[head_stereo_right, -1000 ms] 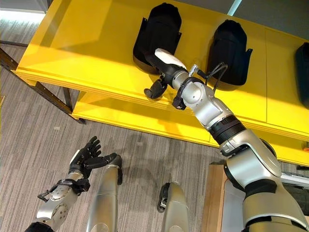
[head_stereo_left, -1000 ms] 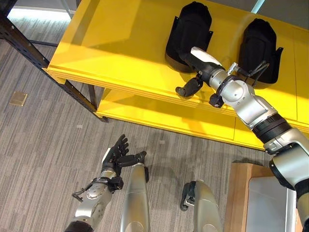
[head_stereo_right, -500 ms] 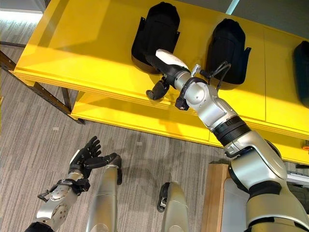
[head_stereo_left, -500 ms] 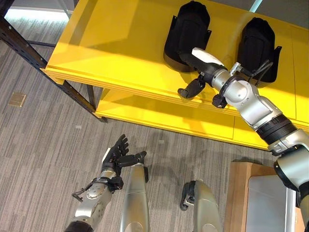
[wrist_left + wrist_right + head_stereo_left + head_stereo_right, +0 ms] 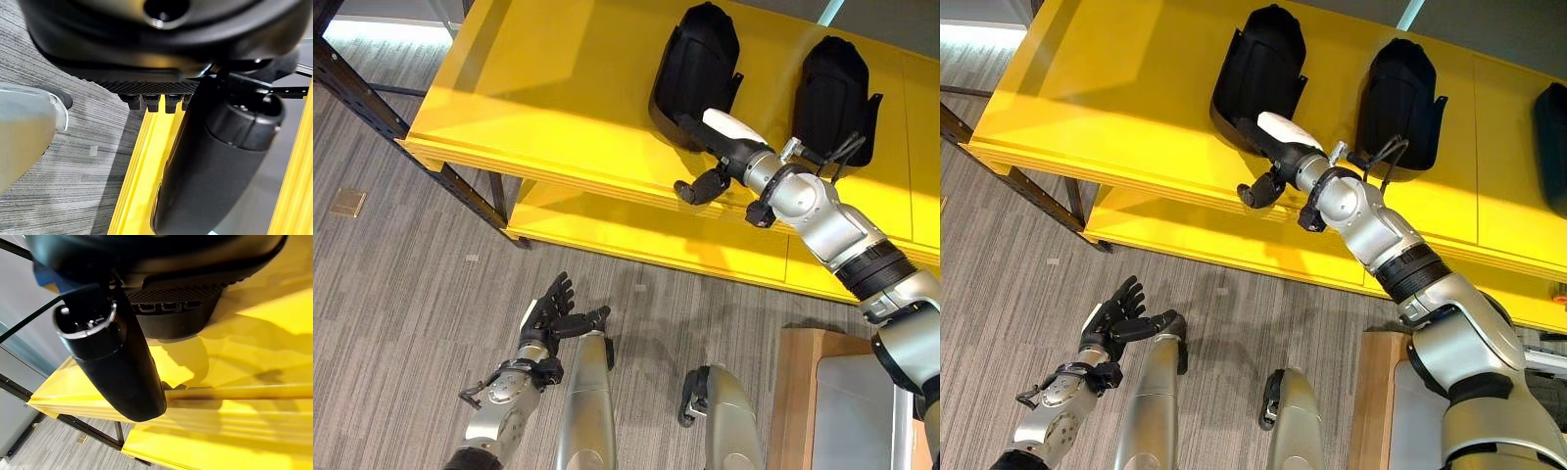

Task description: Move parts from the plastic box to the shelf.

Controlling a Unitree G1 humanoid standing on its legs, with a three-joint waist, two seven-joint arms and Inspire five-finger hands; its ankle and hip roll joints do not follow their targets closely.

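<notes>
R hand point(image 5: 705, 182) sits over the yellow shelf point(image 5: 558, 108) front edge, thumb out, fingers looking straight, holding nothing, just beside the near black part point(image 5: 693, 73). That part lies on the shelf w/ a second part point(image 5: 832, 93) further along toward the right end. Looks like stiff moulded plastic, light-ish, smooth; best taken by the sides. Vs a sec ago: hand pulled back slightly toward the edge. L hand point(image 5: 553, 311) hangs low over the floor, relaxed & empty.
</notes>
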